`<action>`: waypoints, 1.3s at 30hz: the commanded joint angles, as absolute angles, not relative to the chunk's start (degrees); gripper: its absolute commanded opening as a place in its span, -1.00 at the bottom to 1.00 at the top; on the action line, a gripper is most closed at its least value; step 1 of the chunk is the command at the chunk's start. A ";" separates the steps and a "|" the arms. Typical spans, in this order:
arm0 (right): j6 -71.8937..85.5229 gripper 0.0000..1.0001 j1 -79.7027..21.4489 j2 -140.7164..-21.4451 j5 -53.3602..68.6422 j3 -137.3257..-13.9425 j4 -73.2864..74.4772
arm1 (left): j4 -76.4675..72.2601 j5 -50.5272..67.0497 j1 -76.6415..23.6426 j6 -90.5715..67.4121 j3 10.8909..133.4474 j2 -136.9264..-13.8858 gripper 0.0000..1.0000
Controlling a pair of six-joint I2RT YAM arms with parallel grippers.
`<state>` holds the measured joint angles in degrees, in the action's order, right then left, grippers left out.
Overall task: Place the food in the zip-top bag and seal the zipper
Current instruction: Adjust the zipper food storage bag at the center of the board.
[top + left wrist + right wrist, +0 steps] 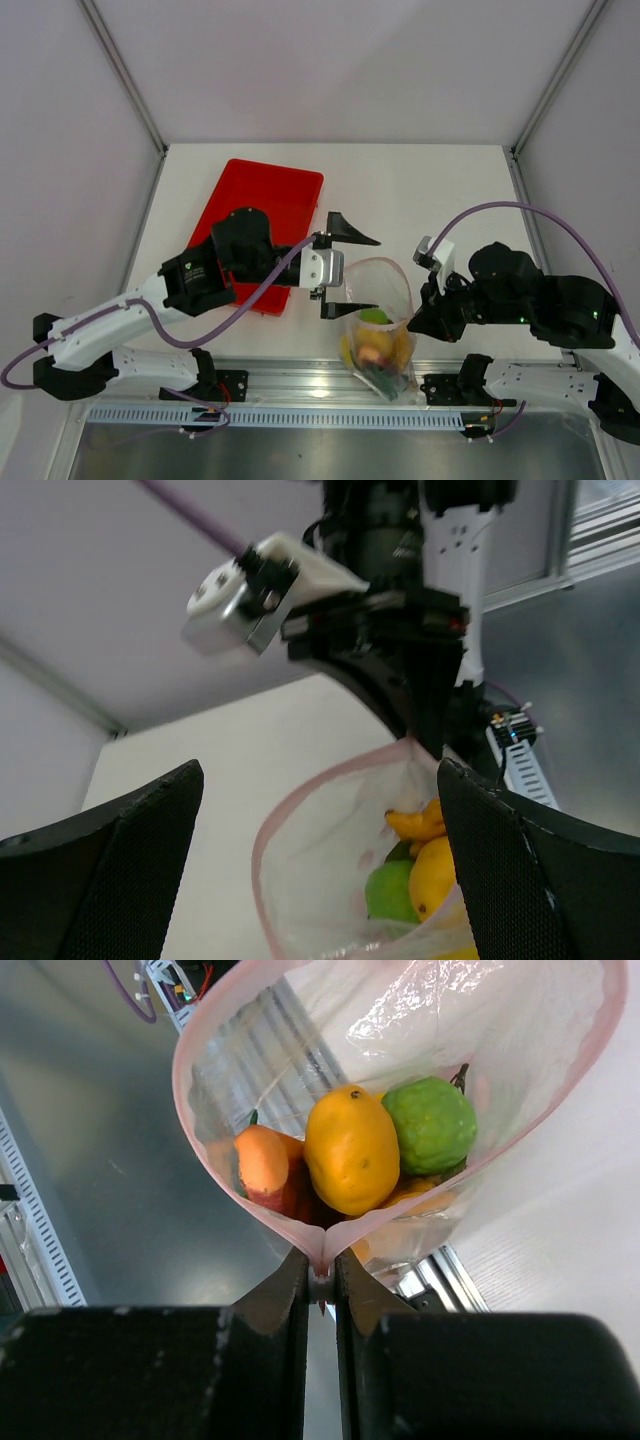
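The zip-top bag (380, 330) hangs with its mouth wide open, and its pinkish zipper (378, 262) forms a loop. Inside lies the food: a yellow mango (350, 1148), a green lime (430, 1125), an orange fruit (262, 1160) and orange bits (420, 823). My right gripper (320, 1282) is shut on the zipper's corner, where the two sides of the strip (190, 1110) meet, at the bag's right (412, 322). My left gripper (348, 270) stands open at the bag's left edge. Its fingers (100, 870) flank the open mouth (262, 850) without touching it.
A red rectangular tray (270, 190) lies at the back left, partly under the left arm. The bag's bottom reaches the metal rail (300, 378) at the table's near edge. White walls close in the table on three sides.
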<state>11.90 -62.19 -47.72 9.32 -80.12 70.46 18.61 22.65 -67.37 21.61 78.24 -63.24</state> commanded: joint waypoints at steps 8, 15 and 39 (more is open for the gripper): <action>9.76 -1.00 -62.40 -48.34 11.34 -84.29 69.43 | 15.99 44.38 -67.41 22.94 83.58 -70.04 0.99; 9.58 -1.00 -62.49 -48.08 11.78 -83.94 68.12 | 21.44 46.76 -67.94 22.50 89.38 -77.16 0.99; 12.39 -1.00 -62.49 -43.86 1.40 -79.81 62.23 | 33.92 43.08 -67.76 20.74 92.90 -84.55 0.82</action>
<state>11.05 -62.19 -45.39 3.75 -79.88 68.40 32.16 44.51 -67.72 21.39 91.33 -84.97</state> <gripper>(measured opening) 0.134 0.923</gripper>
